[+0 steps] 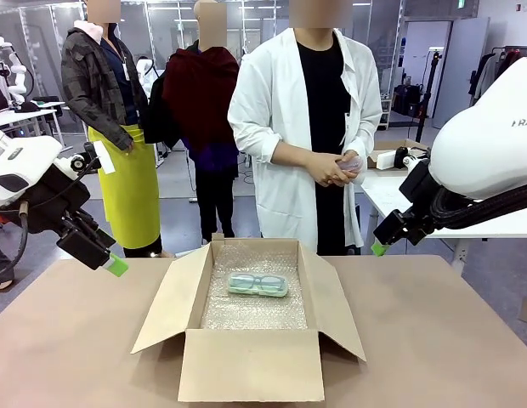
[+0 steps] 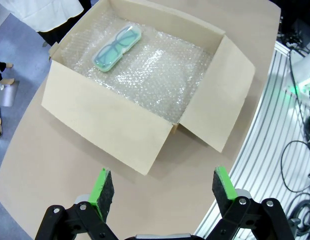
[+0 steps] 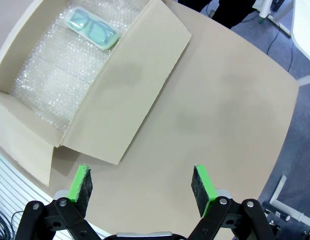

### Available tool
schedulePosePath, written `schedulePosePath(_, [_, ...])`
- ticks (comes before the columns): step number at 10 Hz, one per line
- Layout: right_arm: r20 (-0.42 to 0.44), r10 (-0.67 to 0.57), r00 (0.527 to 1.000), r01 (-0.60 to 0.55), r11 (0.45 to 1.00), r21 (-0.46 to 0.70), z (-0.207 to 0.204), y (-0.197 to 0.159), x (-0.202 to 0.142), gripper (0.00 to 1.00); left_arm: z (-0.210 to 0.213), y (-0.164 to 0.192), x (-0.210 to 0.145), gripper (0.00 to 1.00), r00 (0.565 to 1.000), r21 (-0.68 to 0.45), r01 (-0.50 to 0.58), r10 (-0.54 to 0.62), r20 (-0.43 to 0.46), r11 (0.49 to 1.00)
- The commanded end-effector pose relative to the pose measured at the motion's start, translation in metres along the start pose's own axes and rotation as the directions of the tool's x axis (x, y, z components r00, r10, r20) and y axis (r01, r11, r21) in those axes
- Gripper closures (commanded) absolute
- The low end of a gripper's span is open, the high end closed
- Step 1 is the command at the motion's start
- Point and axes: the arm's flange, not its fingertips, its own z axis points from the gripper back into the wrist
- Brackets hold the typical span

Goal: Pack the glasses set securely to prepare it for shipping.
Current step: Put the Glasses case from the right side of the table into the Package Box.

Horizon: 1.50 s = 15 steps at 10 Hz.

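We count one bench [image 1: 433, 340], and on it one open cardboard box [image 1: 246, 365] with one bubble wrap lining [image 1: 255, 321]. Inside lies one mint green glasses case [image 1: 258, 284] holding one pair of spectacles. Two robot arms show, the left arm [image 1: 21, 166] and the right arm [image 1: 489, 140], each with two green-padded fingers [image 2: 102, 192], four in all. One person and two dressed mannequins stand at the far side.
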Motion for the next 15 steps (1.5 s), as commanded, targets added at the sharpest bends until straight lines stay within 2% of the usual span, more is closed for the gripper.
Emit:
schedulePosePath(1, [-0.005,0.000,1.000,0.000,1.000,0.001,0.0021,0.0009,-0.0011,0.00,0.0003,0.0005,-0.0004,0.00,1.000,-0.009,0.003,-0.003,0.017,1.000])
schedulePosePath(15, [-0.005,0.000,1.000,0.000,1.000,0.001,0.0021,0.0009,-0.0011,0.00,0.0003,0.0005,-0.0004,0.00,1.000,-0.009,0.003,-0.003,0.017,1.000])
